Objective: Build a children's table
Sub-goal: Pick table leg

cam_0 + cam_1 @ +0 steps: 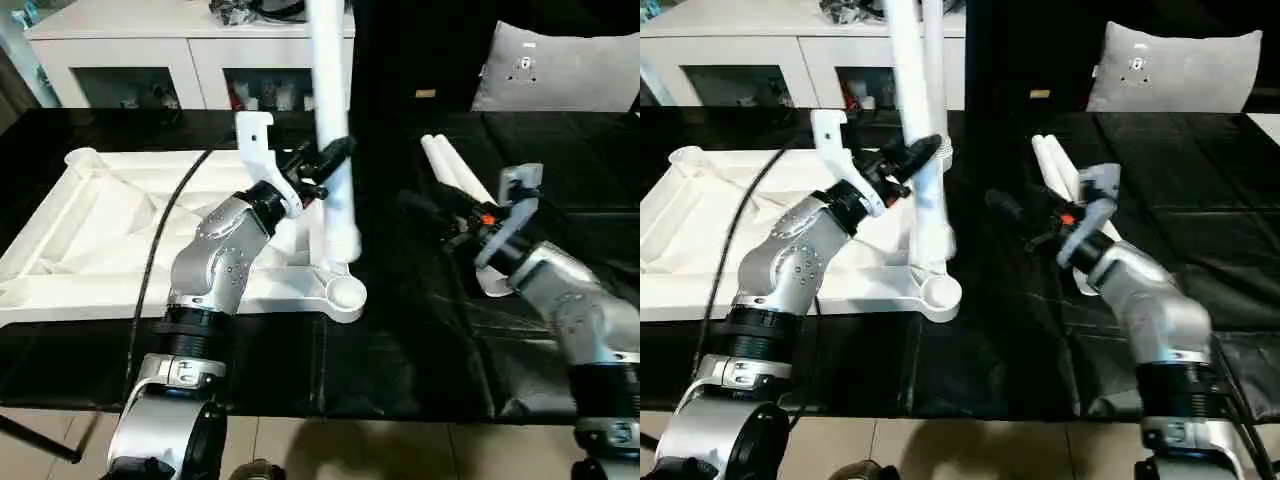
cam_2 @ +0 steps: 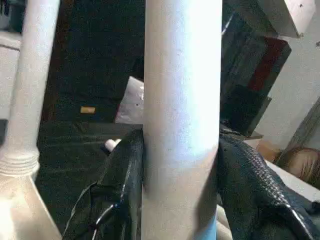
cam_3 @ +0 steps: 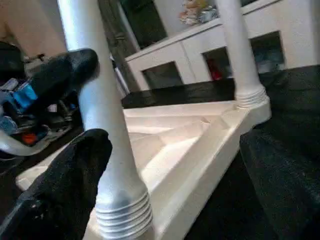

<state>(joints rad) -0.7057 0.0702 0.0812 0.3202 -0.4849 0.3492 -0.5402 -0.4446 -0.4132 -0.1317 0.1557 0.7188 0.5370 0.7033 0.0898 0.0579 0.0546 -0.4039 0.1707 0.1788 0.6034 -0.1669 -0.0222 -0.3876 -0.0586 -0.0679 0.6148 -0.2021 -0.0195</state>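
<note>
Black-covered bench [image 1: 420, 340] carries upturned table top [image 1: 90, 220] at its left edge. Left hand [image 1: 322, 160] clamps upright leg [image 1: 335, 150] near front corner socket [image 1: 345, 293]. Left wrist view: fingers [image 2: 125, 170] pinch it. Right hand [image 1: 1025, 222] fingers apart, spare legs [image 1: 1060, 165] beside.

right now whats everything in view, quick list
table top: 1, white, upside down on the black work surface, ribbed side up, open round socket at its near right corner
upright legs: 2, white; one held above that near corner, one standing in the far right corner socket
loose legs: at least 2, white, lying on the black surface to the right
work surface: 1, black cover
cabinet: 1, white, glass doors, behind the surface
cushion: 1, grey, far right
left gripper: black fingers shut on the held leg
right gripper: fingers apart, holding nothing, beside the loose legs
</note>
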